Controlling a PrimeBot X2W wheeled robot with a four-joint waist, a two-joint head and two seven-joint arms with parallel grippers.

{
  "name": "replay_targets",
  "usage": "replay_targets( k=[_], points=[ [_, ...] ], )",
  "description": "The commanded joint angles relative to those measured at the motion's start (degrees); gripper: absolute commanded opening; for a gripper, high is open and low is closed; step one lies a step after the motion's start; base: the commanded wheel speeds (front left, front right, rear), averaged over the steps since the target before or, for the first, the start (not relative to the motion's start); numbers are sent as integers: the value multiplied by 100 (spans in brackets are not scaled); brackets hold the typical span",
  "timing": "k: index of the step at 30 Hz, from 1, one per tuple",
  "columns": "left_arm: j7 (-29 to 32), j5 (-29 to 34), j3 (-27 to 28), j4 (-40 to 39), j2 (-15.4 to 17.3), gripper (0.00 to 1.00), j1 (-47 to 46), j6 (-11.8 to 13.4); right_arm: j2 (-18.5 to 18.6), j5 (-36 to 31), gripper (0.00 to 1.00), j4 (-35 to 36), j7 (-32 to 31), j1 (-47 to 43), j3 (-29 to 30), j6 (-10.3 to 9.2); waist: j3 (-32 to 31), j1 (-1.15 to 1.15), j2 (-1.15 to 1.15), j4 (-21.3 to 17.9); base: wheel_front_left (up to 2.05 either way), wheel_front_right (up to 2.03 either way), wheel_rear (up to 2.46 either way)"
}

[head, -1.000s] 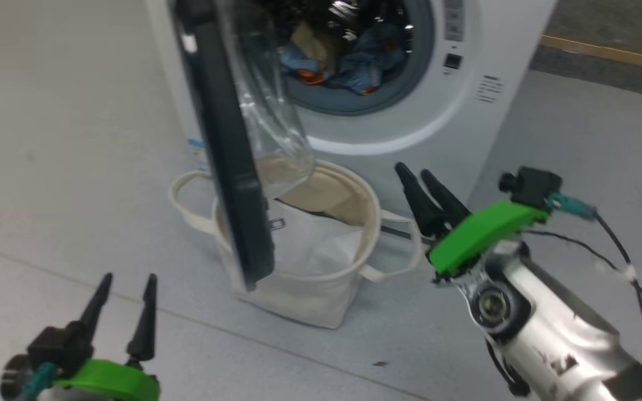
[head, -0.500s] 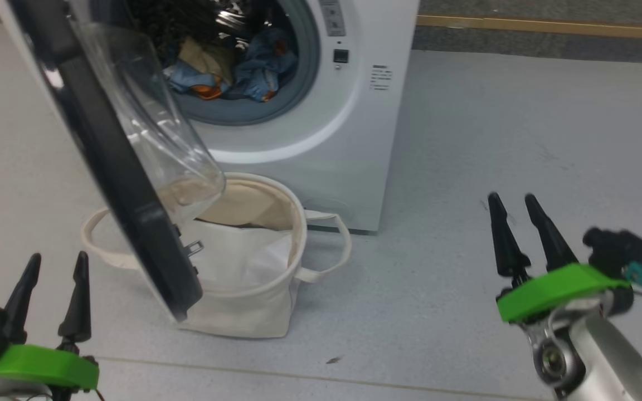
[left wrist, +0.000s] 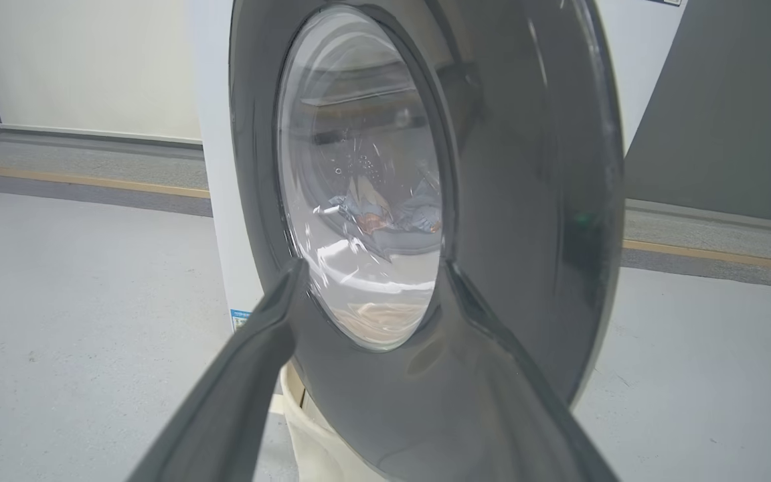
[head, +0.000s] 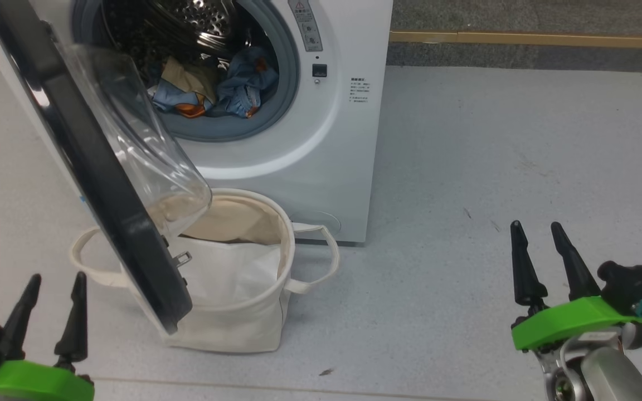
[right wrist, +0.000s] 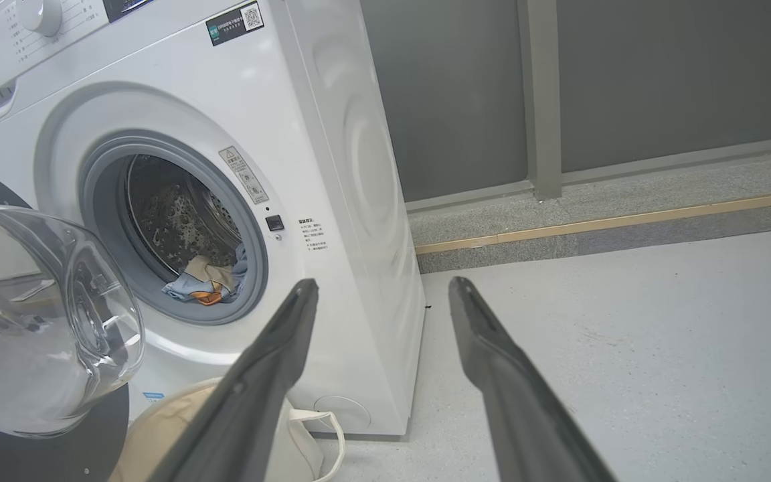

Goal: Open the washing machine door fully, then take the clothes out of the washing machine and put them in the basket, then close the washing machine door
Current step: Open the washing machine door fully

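Head view: the white washing machine (head: 321, 167) has its door (head: 92, 184) swung out and seen edge-on. The door's glossy black rim and bulging clear glass overhang the cream canvas basket (head: 243, 312) on the grey floor (head: 466, 167). The clothes (head: 215, 89), soft blue and beige with orange, lie heaped in the perforated steel drum, well apart from both grippers. The left gripper (head: 58, 277) and right gripper (head: 536, 225) sit low, fingers spread wide, empty.

Left wrist view: the door's outer face looms near, framed between the wide fingers, with the clothes dim through the glass.

Right wrist view: this shows the machine's side panel, dial and labels. The clothes lie beyond and left of the parted fingertips.
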State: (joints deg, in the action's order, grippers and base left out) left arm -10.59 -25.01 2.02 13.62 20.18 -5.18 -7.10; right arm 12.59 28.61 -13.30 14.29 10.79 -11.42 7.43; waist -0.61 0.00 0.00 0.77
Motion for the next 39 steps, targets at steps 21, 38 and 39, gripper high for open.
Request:
replay_targets(
  k=[21, 38, 39],
  points=[
    [-120, -538, -275, 242, 542, 100, -366, -36, -288, -619, 100, 71, 71, -373, 502, 6, -183, 0, 0, 9, 0, 0, 0],
    [-63, -726, -343, 468, 589, 100, -609, 4, -285, -628, 100, -30, 71, -256, 445, 6, -150, 0, 0, 55, 0, 0, 0],
    [-47, -745, -337, 482, 583, 100, -619, 17, -287, -628, 100, -34, 71, -257, 442, 6, -150, 0, 0, 60, 0, 0, 0]
  ],
)
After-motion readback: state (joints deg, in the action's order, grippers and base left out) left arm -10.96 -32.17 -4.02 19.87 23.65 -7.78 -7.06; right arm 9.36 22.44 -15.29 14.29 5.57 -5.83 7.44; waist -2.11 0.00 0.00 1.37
